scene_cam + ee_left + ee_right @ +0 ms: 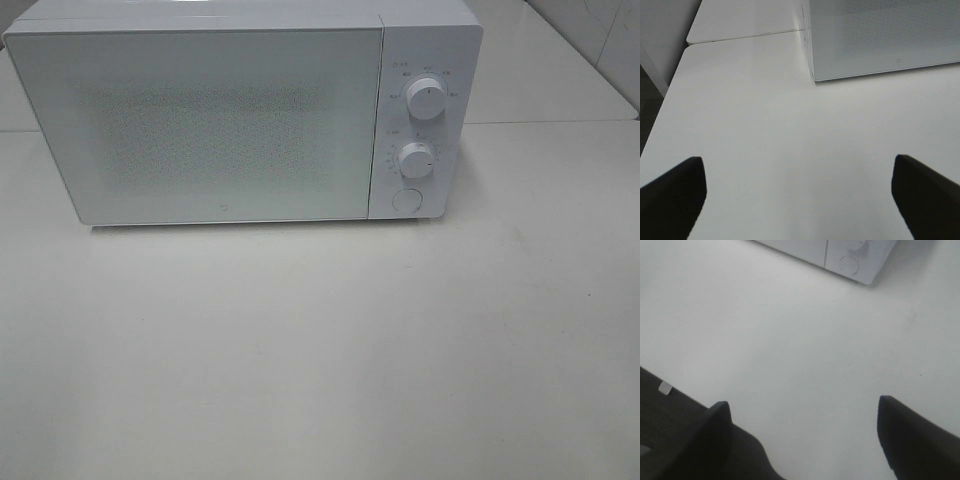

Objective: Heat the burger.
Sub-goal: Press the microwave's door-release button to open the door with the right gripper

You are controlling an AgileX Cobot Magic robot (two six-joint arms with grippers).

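The burger is not in view in any frame. A white microwave (240, 110) stands at the back of the white table (320, 350) with its door shut. Its panel has two knobs (426, 98) and a round button (406, 199). Neither gripper shows in the exterior high view. My left gripper (797, 195) is open and empty above the table, facing the microwave's near left corner (880, 40). My right gripper (802, 435) is open and empty above the table's front part, with the microwave's button corner (850, 262) far ahead.
The table's left edge (670, 100) and a second table (745, 20) behind it show in the left wrist view. The table's front edge and dark floor (670, 410) show in the right wrist view. A tiled wall (600, 40) stands at the back right.
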